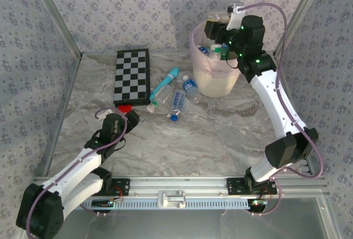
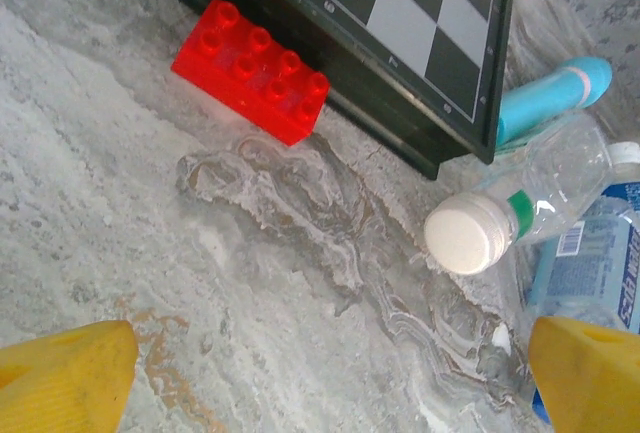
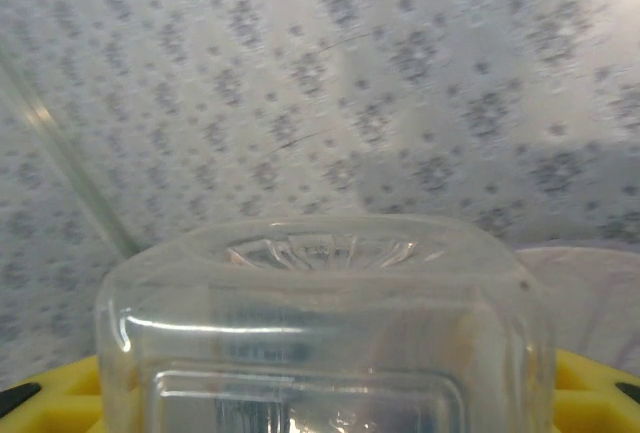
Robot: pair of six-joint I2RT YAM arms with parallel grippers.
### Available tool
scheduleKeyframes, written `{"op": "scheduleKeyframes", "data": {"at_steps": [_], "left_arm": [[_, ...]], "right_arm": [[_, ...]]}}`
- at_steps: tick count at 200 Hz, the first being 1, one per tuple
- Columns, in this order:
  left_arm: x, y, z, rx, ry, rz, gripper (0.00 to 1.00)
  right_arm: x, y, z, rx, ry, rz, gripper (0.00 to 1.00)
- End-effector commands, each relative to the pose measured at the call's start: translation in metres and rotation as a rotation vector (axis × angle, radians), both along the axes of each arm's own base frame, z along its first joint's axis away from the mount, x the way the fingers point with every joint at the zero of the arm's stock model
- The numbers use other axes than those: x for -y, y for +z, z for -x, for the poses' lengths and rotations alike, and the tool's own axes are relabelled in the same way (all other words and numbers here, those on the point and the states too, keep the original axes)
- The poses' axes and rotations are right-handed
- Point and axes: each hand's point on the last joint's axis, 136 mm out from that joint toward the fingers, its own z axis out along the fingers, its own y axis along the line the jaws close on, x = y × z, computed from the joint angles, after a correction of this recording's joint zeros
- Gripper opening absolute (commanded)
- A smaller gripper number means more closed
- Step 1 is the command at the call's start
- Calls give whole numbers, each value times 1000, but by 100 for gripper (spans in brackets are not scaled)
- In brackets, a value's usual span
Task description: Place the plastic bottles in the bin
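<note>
**Bottle over the bin: the drop is the risk**

The right jaws are clamped on a clear bottle [image 3: 320, 323]. In the wrist view we see its ribbed base end-on between the yellow pads [image 3: 45, 393]. From the top view, arm and bottle [image 1: 220, 15] hang over the bin [image 1: 216, 81], toward its far rim. A few bottles [image 1: 205, 50] already lie inside.

The left jaws stand wide open and empty, low over the table [image 2: 200, 283]. They're near the white-capped bottle [image 2: 540, 193] and the blue-label bottle [image 2: 590, 263].

What could go wrong, imo:
- If released too near the rim, the bottle may clip the pink liner [image 1: 194, 46] and bounce out.
- The bin looks light, so a knock from the wrist on the way out could tip it.
- On the left, the red block [image 2: 250, 68], checkerboard [image 2: 400, 23] and teal wand [image 2: 555, 93] crowd the bottles. A sloppy close could grab the wrong thing.
- Round bottles roll when nudged.

Hard to tell:
- Whether the held bottle is fully over the opening, since the arm covers that spot.
- The bin's depth and how many bottles are inside.
- The blue-label bottle is cut off at the frame edge.
</note>
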Motion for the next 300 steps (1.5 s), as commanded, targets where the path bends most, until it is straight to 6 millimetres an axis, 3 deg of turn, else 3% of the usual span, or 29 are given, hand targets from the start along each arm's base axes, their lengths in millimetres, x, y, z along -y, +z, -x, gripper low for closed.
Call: {"op": "scheduleKeyframes", "data": {"at_steps": [1, 29, 56, 93, 121, 149, 163, 205, 246, 271, 300], "left_arm": [[5, 2, 1, 1, -34, 15, 100], [9, 7, 0, 8, -58, 14, 100], [10, 9, -1, 13, -63, 16, 100], [14, 10, -4, 12, -73, 26, 100], [19, 12, -7, 6, -95, 28, 100], [25, 16, -11, 3, -127, 24, 100], [28, 16, -12, -1, -141, 23, 100], [36, 14, -16, -12, -164, 42, 100], [47, 20, -29, -13, -194, 49, 100], [61, 25, -41, -16, -237, 49, 100], [85, 30, -58, -28, -323, 31, 100]], "right_arm": [[26, -8, -33, 32, -127, 51, 47], [37, -30, -63, -18, -153, 58, 47], [31, -60, -82, -94, -139, 85, 48], [22, -102, -91, -226, -100, 95, 54], [19, -117, -95, -262, -93, 77, 59], [18, -113, -98, -254, -100, 55, 74], [19, -106, -97, -240, -106, 49, 100], [29, -72, -83, -173, -133, 70, 100], [43, -41, -46, -78, -173, 87, 100], [52, -36, -16, -44, -184, 82, 100], [56, -49, 19, -49, -165, 65, 100]]}}
